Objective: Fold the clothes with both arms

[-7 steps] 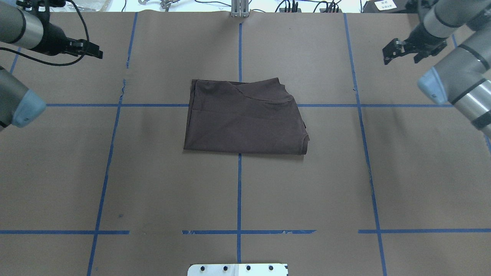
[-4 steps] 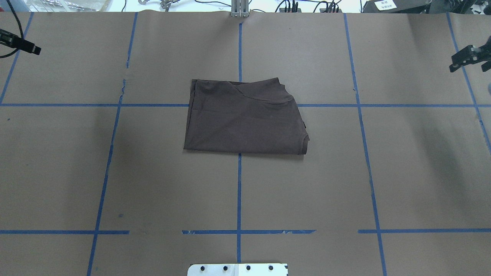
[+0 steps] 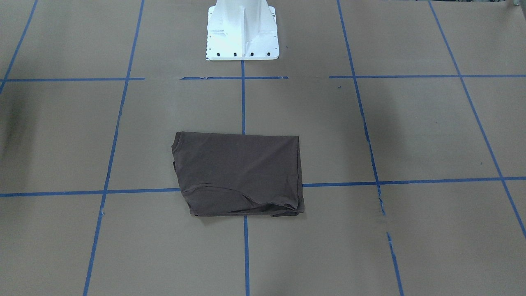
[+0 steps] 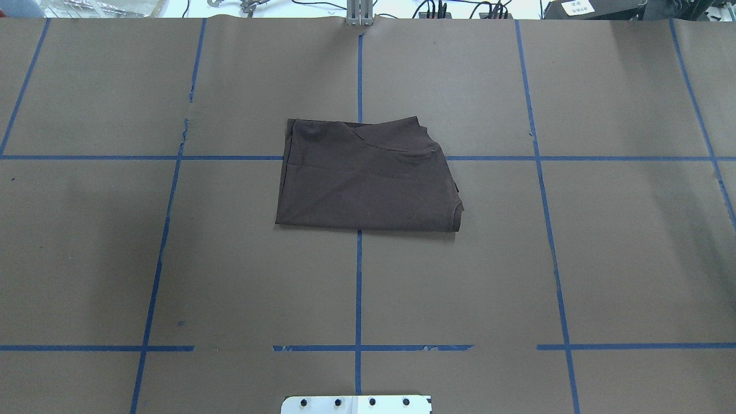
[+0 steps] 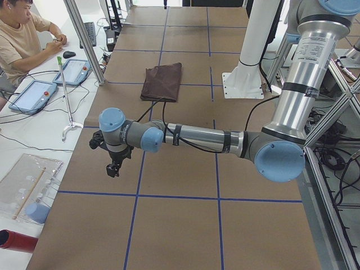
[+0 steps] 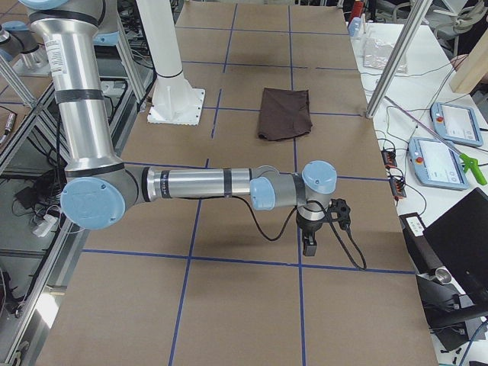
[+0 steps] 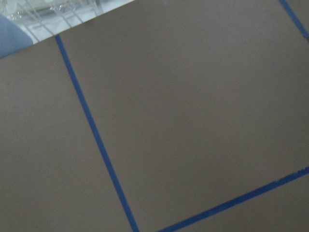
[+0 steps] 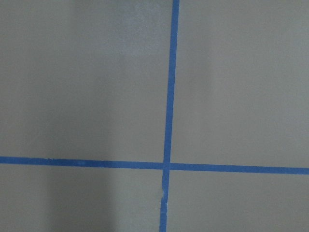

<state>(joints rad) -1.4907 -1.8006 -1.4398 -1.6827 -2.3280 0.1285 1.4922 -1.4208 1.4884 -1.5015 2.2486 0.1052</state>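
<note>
The desk [image 4: 230,259] was covered in brown paper, marked into a grid with blue tape lines [image 4: 358,287]. Beyond its far edge lay white benches carrying cables, and a person [image 5: 19,39] sat at one. Count: one T-shirt, two arms, two end effectors, one white pedestal [image 3: 242,31]. At the desk's left end the left arm [image 5: 197,136] reached out low, and its left end effector [image 5: 112,167] pointed down above bare paper; whether its fingers were apart or together could not be determined. At centre the dark brown T-shirt [image 4: 368,178] lay flat, folded to a rough rectangle over a tape crossing, well apart from both arms. At the right end the right arm [image 6: 198,183] held the right end effector [image 6: 309,245] likewise downward; its finger state also could not be determined.
</note>
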